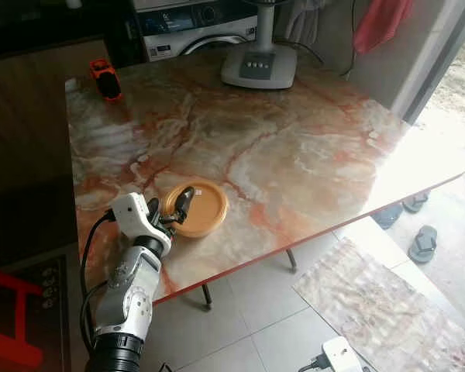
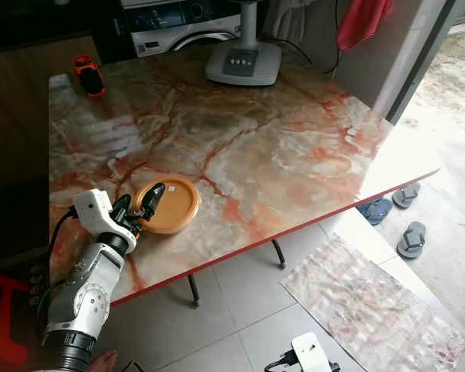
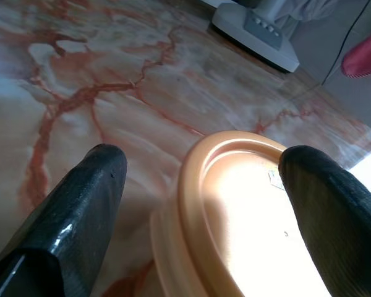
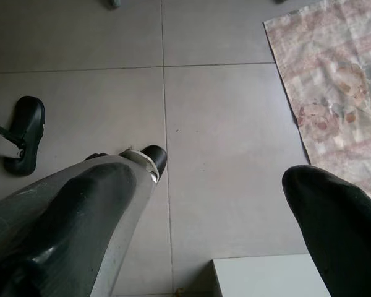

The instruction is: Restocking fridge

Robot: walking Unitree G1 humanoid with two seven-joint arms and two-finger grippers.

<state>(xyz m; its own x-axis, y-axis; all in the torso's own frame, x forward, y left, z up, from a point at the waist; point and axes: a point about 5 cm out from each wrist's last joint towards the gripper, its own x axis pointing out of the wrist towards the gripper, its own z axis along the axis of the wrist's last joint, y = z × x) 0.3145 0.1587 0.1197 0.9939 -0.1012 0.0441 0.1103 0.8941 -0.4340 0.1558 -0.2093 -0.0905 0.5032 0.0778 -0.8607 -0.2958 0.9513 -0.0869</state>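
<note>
already the left gripper (image 1: 173, 215) is at the round orange container (image 1: 197, 208), which sits near the counter's (image 1: 294, 155) front edge, toward its left front corner. its fingers (image 3: 80, 210) are spread and straddle the container's near rim: one black finger lies over the lid, the other outside the wall on the side facing the counter's left edge. they look not yet pressed in. the container is round, so no long axis matters; it lies straight ahead of this gripper, along its reach. the right gripper (image 4: 222, 204) hangs open over the floor tiles, well apart, so the left arm is plainly the nearer one.
</note>
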